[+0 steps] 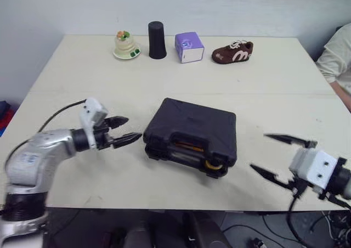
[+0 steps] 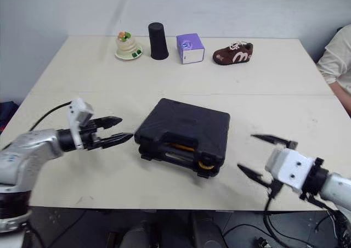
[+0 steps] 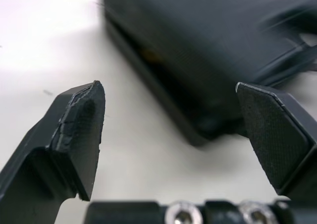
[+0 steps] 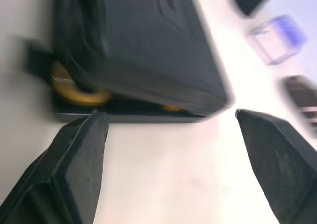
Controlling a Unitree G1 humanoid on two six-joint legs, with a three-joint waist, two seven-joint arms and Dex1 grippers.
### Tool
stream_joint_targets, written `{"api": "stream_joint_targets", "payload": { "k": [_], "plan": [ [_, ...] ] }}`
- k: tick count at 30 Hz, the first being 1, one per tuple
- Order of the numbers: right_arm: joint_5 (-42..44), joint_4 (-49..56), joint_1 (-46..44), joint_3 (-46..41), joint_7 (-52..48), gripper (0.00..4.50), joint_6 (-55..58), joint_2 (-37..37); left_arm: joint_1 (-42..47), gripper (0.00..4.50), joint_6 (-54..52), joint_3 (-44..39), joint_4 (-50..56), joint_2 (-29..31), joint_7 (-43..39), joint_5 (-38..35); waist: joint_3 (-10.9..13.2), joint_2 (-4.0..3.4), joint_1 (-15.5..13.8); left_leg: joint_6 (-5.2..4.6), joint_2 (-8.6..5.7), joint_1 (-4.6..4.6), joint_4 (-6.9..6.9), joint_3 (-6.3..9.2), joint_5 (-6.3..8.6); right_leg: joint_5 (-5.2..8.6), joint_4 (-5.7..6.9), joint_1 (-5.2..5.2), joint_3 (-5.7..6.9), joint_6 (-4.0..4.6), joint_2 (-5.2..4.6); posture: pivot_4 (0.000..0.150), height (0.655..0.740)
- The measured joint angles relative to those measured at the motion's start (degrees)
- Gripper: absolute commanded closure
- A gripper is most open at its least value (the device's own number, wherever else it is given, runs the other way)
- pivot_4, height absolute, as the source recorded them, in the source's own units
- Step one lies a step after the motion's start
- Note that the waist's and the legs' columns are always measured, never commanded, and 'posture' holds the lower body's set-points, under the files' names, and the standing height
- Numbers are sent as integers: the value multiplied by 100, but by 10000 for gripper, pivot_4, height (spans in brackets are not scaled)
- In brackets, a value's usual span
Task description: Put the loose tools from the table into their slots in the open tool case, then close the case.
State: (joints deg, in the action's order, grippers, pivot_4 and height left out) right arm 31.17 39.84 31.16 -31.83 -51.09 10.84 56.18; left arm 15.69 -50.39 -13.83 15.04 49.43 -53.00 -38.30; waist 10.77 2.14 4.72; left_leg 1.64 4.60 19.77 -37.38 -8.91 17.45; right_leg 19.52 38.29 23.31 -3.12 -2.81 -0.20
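The black tool case (image 1: 191, 134) lies in the middle of the table with its lid down but not fully shut. Yellow tool parts (image 1: 211, 164) show in the gap along its front edge, and the right wrist view also shows a yellow part (image 4: 74, 87) in that gap. My left gripper (image 1: 123, 130) is open just left of the case's left corner, with nothing between its fingers. My right gripper (image 1: 277, 156) stands open to the right of the case near the table's front edge, empty as well. The case (image 3: 208, 65) also shows in the left wrist view.
Along the back of the table stand a small figurine on a plate (image 1: 126, 45), a black cup (image 1: 157, 39), a purple box (image 1: 188, 47) and a brown toy shoe (image 1: 232, 51). A person's sleeve (image 1: 335, 58) shows at the right edge.
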Motion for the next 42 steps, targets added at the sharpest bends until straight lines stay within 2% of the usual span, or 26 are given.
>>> {"api": "stream_joint_targets", "payload": {
  "k": [3,6,7,9,15,16,17,23,28,35,42],
  "plan": [
    [681,189,464,-171,-347,1007,817,-10,-88,311,-72,-42,-214,253,-309,-58,0,6,-16,-38,-6,-44,34,6,16,-6,-58,-61,10,2,-13,1500,7339],
    [751,295,459,-7,-437,1007,1112,-13,176,311,79,163,-529,138,-232,100,-3,14,-46,-60,-12,-42,32,8,32,-12,-79,-73,18,-8,-26,1500,7339],
    [717,299,391,179,-443,3249,1192,-13,391,2796,177,251,-708,-2,-152,192,-4,19,-70,-63,-13,-37,30,9,34,-14,-82,-72,20,-10,-27,1500,7339],
    [714,309,229,474,-442,10327,1353,-19,796,9192,440,431,-1059,-288,-43,374,-4,23,-135,-62,-19,-32,27,9,37,-20,-85,-69,21,-15,-31,1500,7339],
    [729,196,-642,1401,-453,41178,1733,-19,2503,38079,1279,1343,-2896,-1324,240,1322,-7,27,-262,-55,-29,0,5,9,40,-23,-87,-49,25,-22,-29,1500,7339],
    [697,129,-808,1569,-460,45000,1770,-22,2780,42933,1476,1521,-3282,-1518,286,1539,-7,27,-286,-57,-30,14,0,8,40,-23,-87,-39,25,-23,-31,1500,7339],
    [620,21,-957,1730,-471,45000,1782,-25,3055,44680,1691,1680,-3715,-1717,323,1753,-8,27,-305,-59,-29,48,-16,6,41,-24,-84,-4,24,-26,-31,1500,7339],
    [199,-593,-1771,2579,-514,45000,1793,-99,4468,44680,3027,2006,-6386,-2675,566,2630,-8,29,-311,-64,-20,152,-79,-8,49,-25,-46,92,30,-38,-28,1500,7339],
    [-115,-987,-2128,2966,-516,45000,1786,-200,5403,44680,3948,1994,-7969,-3216,742,3120,-8,30,-309,-60,-24,155,-82,-21,46,-26,-29,109,21,-38,-26,1500,7339],
    [-189,-1074,-2192,2944,-511,45000,1794,-256,5718,44680,4785,1939,-8738,-3468,801,3577,-9,28,-311,-55,-23,145,-86,-29,40,-26,-6,111,11,-38,-26,1500,7339],
    [-117,-1359,-1834,2106,-830,45000,1949,7,5644,44680,5012,1956,-8760,-3248,-866,3741,-9,29,-316,-60,-45,150,-92,-33,37,-27,0,113,7,-41,-31,1500,7339]
  ]
}}
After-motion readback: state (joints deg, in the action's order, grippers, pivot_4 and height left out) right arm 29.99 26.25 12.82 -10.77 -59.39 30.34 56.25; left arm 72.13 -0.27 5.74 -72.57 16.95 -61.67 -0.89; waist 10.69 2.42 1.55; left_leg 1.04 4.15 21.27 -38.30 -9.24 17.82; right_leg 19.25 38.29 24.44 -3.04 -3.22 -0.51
